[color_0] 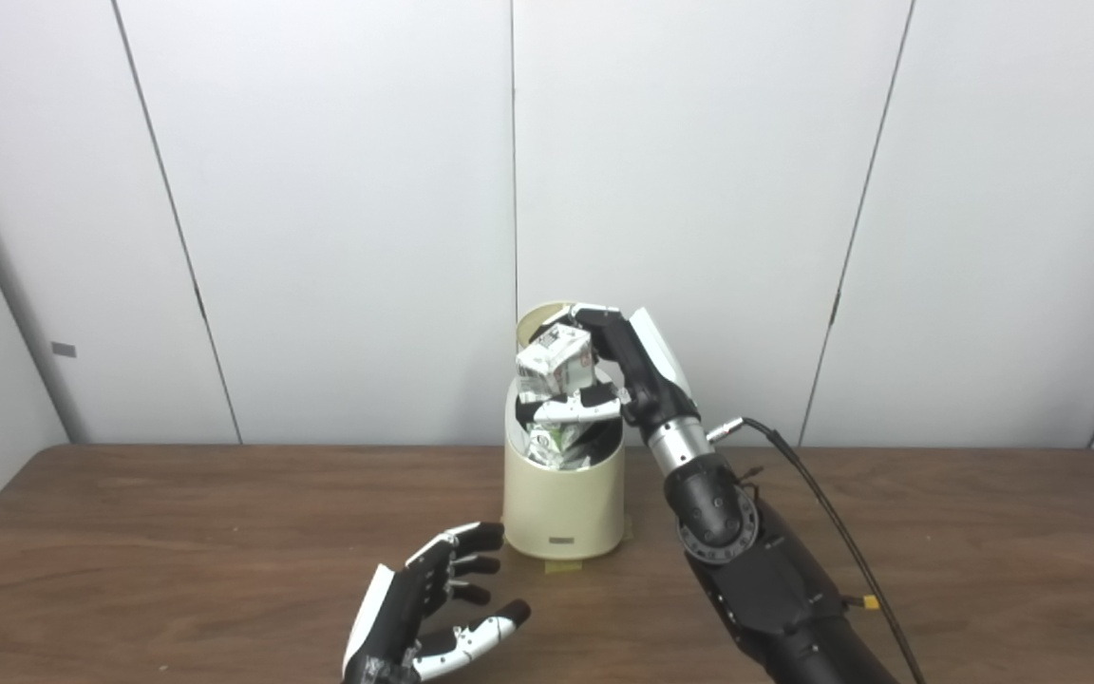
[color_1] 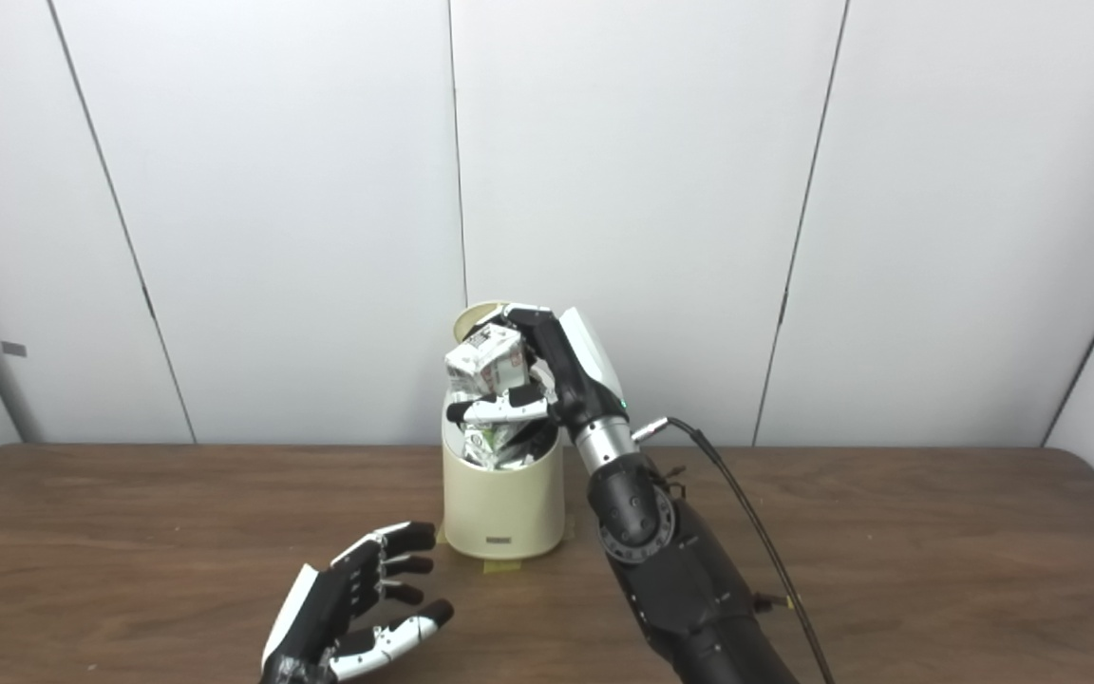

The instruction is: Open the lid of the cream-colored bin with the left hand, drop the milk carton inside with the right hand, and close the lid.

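1. I see the bin (color_0: 563,508) standing on the table (color_0: 129,551) near its middle, with its lid (color_0: 537,323) tipped up at the back, so the top is open.
2. My right hand (color_0: 615,380) is over the bin's mouth, its fingers wrapped around the carton (color_0: 556,364).
3. The carton sits tilted in that grip, right above the opening; its lower end is down at or inside the rim, and crumpled packaging shows in the bin below the thumb. I cannot tell whether that is part of the same carton.
4. My left hand (color_0: 433,608) is low over the table, in front of the bin and to its left, fingers spread, holding nothing. Its fingertips (color_0: 480,537) are just beside the bin's base; I cannot tell if they touch.
5. A strip of tape (color_0: 563,567) lies at the bin's front foot.
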Controlling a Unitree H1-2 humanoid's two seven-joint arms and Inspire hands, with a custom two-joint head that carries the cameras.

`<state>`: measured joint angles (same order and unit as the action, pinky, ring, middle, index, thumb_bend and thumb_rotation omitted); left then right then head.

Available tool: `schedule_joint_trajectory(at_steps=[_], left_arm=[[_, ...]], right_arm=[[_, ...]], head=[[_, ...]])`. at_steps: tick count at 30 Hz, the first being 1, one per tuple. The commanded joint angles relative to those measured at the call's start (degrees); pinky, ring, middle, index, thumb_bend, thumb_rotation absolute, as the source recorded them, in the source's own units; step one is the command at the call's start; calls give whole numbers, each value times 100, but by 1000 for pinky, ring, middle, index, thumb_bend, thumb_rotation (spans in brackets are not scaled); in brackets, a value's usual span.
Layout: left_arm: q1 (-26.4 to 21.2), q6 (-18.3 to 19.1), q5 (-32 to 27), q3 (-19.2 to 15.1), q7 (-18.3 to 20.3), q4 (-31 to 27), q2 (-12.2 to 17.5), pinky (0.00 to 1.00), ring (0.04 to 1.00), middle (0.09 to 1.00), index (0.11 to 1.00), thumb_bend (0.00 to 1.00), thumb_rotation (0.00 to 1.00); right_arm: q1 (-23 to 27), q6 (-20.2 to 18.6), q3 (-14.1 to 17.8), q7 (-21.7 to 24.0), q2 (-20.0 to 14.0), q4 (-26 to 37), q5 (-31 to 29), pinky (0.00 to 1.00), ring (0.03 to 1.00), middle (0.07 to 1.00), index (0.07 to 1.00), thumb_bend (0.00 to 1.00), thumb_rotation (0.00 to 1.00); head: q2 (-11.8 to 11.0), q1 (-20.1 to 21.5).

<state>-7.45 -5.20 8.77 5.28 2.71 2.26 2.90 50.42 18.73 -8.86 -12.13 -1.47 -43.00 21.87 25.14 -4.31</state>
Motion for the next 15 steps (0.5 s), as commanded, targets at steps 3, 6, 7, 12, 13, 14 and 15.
schedule_joint_trajectory(at_steps=[3,6,7,12,13,14,15], left_arm=[[-79,-110,9,15,-17,-139,3,604,730,783,765,651,113],[-78,-146,-11,18,2,-139,11,603,730,782,761,649,111],[-76,-148,-17,17,6,-139,12,601,728,781,760,654,116],[-60,-103,-38,24,46,-181,23,609,732,784,762,652,120],[-58,-94,-33,27,51,-190,25,610,731,783,763,649,121],[-52,-114,-14,41,56,-190,31,609,729,779,762,646,118],[-45,-125,-4,52,60,-195,32,610,730,779,763,642,126]], right_arm=[[519,249,44,-204,-107,112,20,301,353,441,523,522,0],[551,317,-30,-269,-173,89,156,298,351,440,524,521,0],[563,351,-57,-294,-198,73,203,299,352,441,524,521,0],[670,577,-132,-357,-292,-140,316,294,348,440,525,521,0],[702,633,-136,-365,-302,-211,324,297,350,441,524,521,0],[742,707,-161,-409,-320,-305,364,298,350,443,522,521,0],[779,762,-197,-458,-339,-384,406,302,353,445,521,522,0]], head=[[21,14],[48,10],[60,7],[35,9],[35,9],[3,8],[-7,0]])
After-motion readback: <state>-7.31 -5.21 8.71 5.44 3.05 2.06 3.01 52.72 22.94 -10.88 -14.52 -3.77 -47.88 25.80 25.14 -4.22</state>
